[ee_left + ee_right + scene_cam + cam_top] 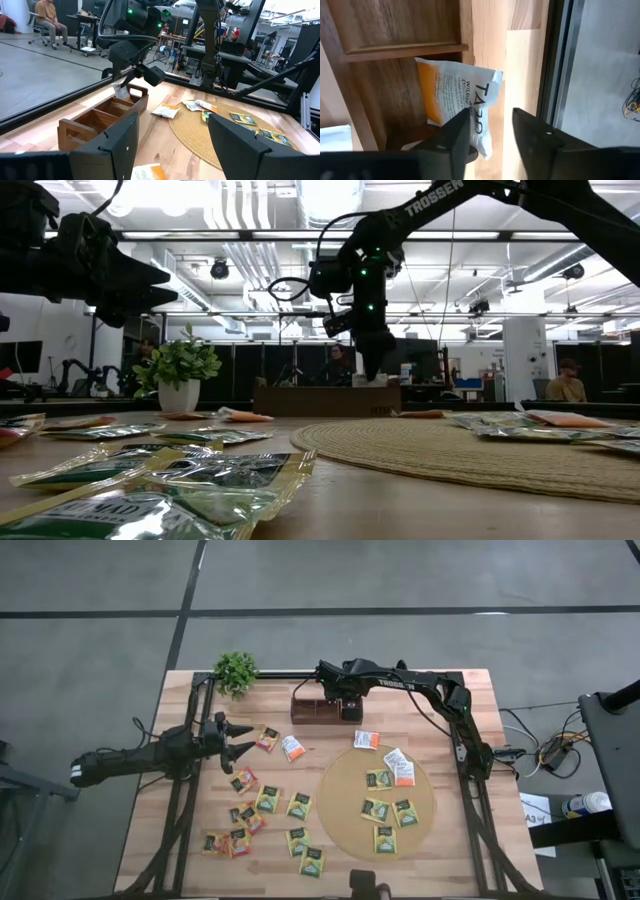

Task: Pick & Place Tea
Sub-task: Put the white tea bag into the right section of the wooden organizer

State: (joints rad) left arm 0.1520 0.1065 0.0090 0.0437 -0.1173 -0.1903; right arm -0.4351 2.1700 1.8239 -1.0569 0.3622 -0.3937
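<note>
Right wrist view gives us our closest look: our right gripper [490,132] hangs over the end slot of the wooden tray [395,30], its two dark fingers parted with a plain gap between them. A white-and-orange sachet [457,97] lies in that slot, tilted against the slot's side wall; one finger overlaps its lower edge in this picture, but we cannot tell whether it touches the paper.

In the high view we see the right gripper [350,708] reaching across the far edge of the table [440,685] to the right end of the tray [312,712]. Near the tray, more white-and-orange sachets [366,739] sit at the rim of the round woven mat [345,802], and several yellow-green sachets [376,809] rest on the mat itself.

Further out, our left gripper [246,738] hovers above the left part of the table with its fingers spread wide and nothing between them. A scatter of yellow-green and orange-red sachets [269,799] lies on the bare wood beside and in front of it. A small potted plant [236,671] stands at the far left corner.

Beyond the table, in the left wrist view, we see a person [48,20] seated in a chair.
</note>
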